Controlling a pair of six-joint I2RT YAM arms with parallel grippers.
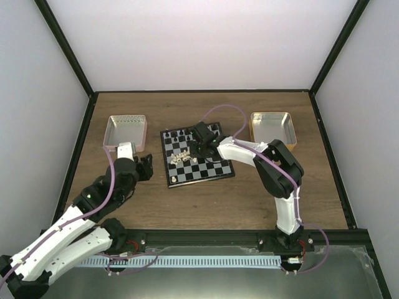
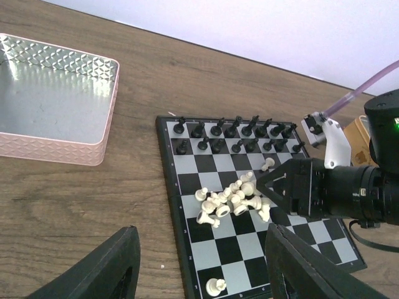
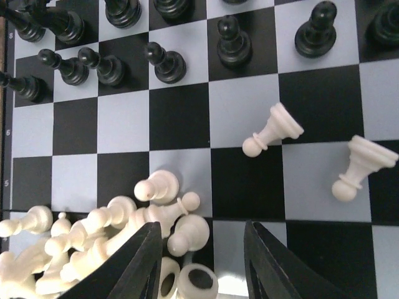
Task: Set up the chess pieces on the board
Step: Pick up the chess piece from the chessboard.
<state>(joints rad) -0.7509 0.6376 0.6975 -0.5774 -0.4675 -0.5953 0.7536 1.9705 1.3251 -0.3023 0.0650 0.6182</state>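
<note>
Left pincer [image 2: 199, 237] — wooden table [image 2: 81, 199], white walls [image 1: 199, 43]

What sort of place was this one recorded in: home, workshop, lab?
Probably a lab test cell: a wooden table boxed in by plain white walls and a dark frame, a left arm and right arm bolted at its near edge, a chessboard and two metal trays as props.

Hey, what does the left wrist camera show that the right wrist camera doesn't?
Left wrist only: a tray, bare table, the right arm seen from outside, and a lone white piece near the board's near edge. Right wrist only: numbers printed along the board's edge. Both: the upright black pieces and the heap of toppled white pieces.
</note>
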